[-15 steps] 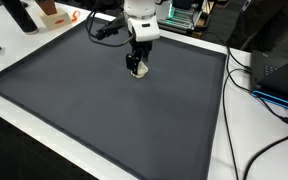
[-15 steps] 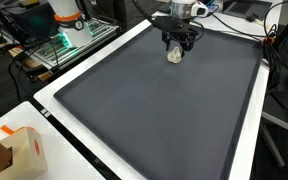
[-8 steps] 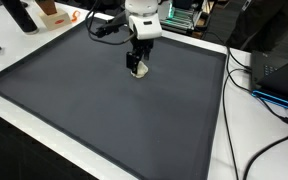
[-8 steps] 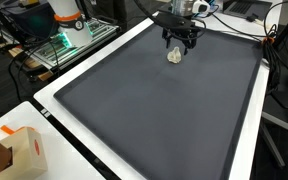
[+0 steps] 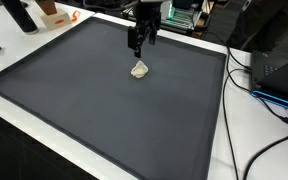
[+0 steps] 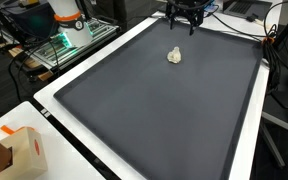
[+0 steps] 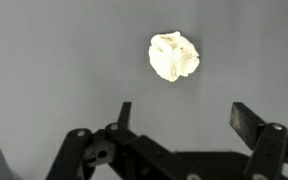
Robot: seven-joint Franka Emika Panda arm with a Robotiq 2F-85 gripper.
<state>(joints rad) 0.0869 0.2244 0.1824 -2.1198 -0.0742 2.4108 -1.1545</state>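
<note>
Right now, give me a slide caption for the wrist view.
Open gripper hovering above a small crumpled cream-white lump lying on the dark grey mat.

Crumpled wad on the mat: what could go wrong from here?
1. In the wrist view the crumpled wad lies ahead of the open end effector, not between its jaws; a straight descent may miss or nudge it.
2. It sits low on the dark mat, so the jaws could jam into the mat if lowered too far.
</note>
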